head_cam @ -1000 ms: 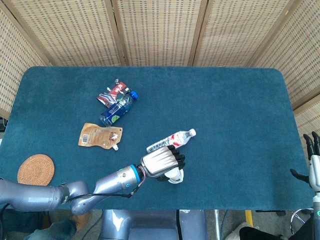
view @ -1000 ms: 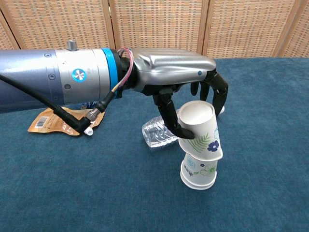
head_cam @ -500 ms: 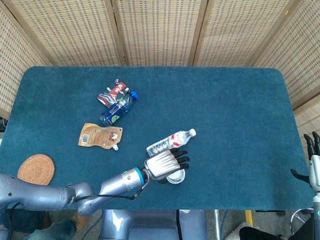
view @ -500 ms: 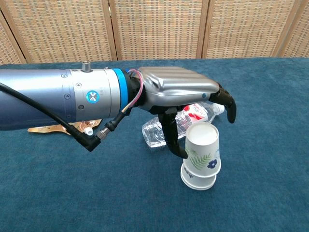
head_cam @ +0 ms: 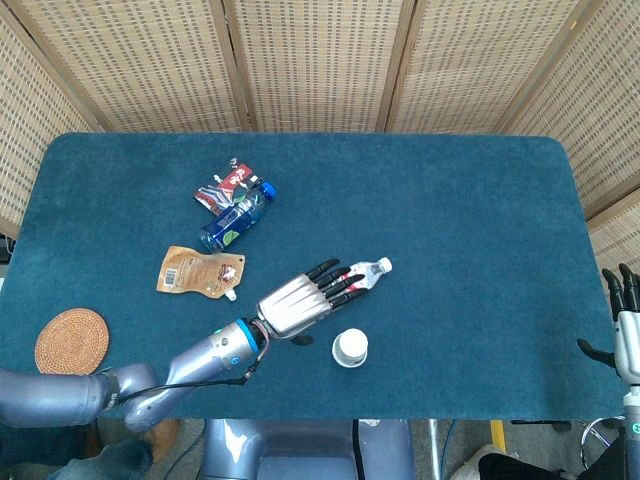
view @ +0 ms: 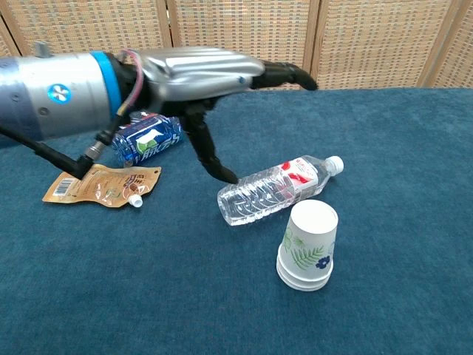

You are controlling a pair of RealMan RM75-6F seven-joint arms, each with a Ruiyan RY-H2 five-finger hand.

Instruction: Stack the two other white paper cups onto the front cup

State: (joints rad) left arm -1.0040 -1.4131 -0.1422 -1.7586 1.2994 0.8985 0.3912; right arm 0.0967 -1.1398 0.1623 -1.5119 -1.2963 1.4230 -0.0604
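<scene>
The white paper cups [view: 307,245] stand upside down, nested in one stack near the front edge of the table, also seen from above as the cup stack [head_cam: 350,347]. My left hand [head_cam: 296,300] hovers up and to the left of the stack, open, fingers stretched out flat, holding nothing. In the chest view the left hand [view: 211,81] is high above the table, its thumb pointing down. My right hand [head_cam: 622,322] stays off the table's right edge, fingers apart and empty.
A clear water bottle [view: 273,191] lies on its side just behind the stack. A blue bottle [head_cam: 236,220], a red packet [head_cam: 222,186] and a brown pouch [head_cam: 200,271] lie at mid-left. A woven coaster [head_cam: 71,339] sits at front left.
My left hand let go of the top cup, which slid down fully onto the stack. The hand then opened, lifted and drew back to the left.
</scene>
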